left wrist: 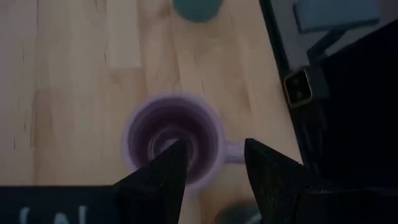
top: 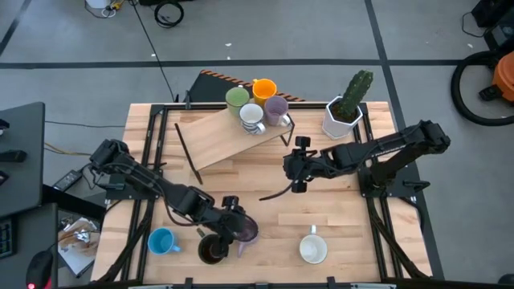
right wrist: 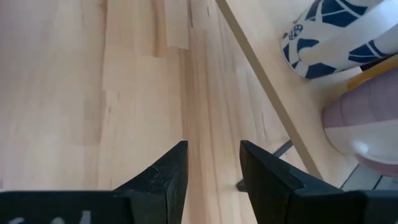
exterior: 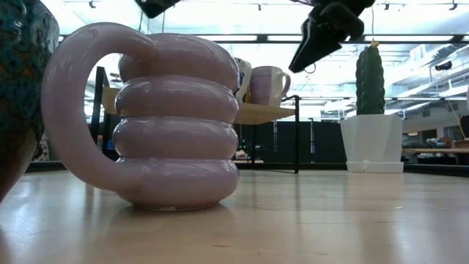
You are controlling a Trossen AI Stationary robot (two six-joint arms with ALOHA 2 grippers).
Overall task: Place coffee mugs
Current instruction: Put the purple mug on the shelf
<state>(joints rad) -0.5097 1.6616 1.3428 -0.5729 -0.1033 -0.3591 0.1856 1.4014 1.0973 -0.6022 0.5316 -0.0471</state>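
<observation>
On the table's near-left part, the left tool (top: 241,227) hangs spread over the upright lilac mug (left wrist: 174,138), gripping nothing; stiff, slick, breakable ceramic, best pinched across its rim wall. Mid-table, the right tool (top: 294,167) waits released

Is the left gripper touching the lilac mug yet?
No. The left wrist view shows the left gripper open, above the lilac mug rim.

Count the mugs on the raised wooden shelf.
4, clustered at the shelf's far end: green mug, orange mug, patterned white mug, lilac mug. None looks hidden. Four more mugs stand on the table.
</observation>
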